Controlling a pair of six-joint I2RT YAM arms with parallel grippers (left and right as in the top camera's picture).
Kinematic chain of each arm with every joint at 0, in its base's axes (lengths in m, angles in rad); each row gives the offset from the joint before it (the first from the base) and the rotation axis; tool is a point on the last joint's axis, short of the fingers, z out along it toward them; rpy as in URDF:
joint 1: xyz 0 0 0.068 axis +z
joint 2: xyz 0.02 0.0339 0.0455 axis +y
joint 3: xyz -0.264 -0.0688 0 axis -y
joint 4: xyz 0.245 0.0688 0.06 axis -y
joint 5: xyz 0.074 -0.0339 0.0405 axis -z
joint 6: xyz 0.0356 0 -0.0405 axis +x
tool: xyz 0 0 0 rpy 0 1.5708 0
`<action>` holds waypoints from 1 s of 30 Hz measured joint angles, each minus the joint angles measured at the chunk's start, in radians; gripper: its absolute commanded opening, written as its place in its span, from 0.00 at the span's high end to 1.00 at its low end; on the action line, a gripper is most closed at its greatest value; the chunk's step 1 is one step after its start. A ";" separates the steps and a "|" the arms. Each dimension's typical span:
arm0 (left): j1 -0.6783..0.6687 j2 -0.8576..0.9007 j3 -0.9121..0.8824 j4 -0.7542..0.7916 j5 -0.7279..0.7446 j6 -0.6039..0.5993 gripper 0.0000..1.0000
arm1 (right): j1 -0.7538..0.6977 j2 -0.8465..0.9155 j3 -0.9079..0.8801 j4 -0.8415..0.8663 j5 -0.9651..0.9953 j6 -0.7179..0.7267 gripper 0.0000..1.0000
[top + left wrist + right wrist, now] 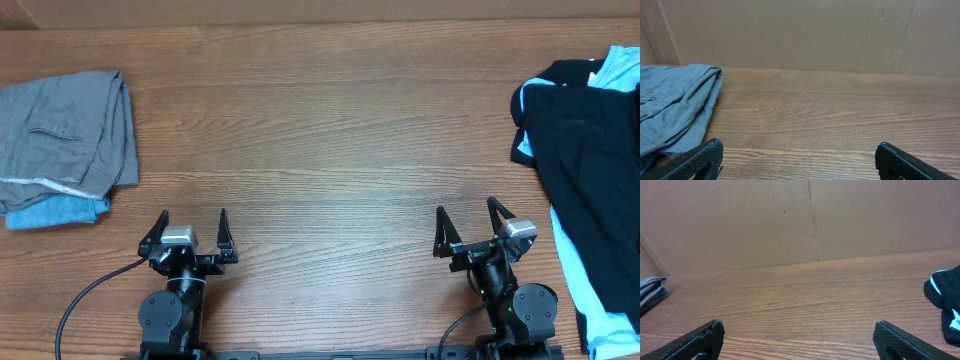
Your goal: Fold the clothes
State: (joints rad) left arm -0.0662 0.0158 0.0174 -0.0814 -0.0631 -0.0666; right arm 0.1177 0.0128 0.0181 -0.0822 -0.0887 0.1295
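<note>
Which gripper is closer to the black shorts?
Right. The right gripper sits just left of the black shorts; the left gripper is across the table, by the grey garment.

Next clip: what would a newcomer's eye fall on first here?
The dark heap at the table's right edge stands out first: crumpled black shorts lying over a light blue T-shirt. At the far left sits a neater grey garment on top of a blue piece. Near the front edge, the left gripper and right gripper are both open and hold nothing.
</note>
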 measured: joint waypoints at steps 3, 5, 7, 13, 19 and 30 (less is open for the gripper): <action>0.000 0.000 0.000 0.000 0.000 0.000 0.00 | 0.000 0.000 0.000 0.000 0.000 0.000 0.00; 0.000 0.000 0.000 0.000 0.000 0.000 0.00 | 0.000 0.000 0.000 0.000 0.000 0.000 0.00; 0.000 0.000 0.000 0.000 0.000 0.000 0.00 | 0.000 0.000 0.000 0.000 0.000 0.000 0.00; 0.000 0.000 0.000 0.000 0.000 0.000 0.00 | 0.000 0.000 0.000 0.000 0.000 0.000 0.00; 0.000 0.000 0.000 0.000 0.000 0.000 0.00 | 0.000 0.000 0.000 0.000 0.000 0.000 0.00; 0.000 0.000 0.000 0.000 0.000 0.000 0.00 | 0.000 0.000 0.000 0.035 0.022 0.000 0.00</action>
State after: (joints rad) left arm -0.0662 0.0158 0.0174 -0.0818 -0.0631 -0.0666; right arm 0.1177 0.0128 0.0181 -0.0467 -0.0666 0.1295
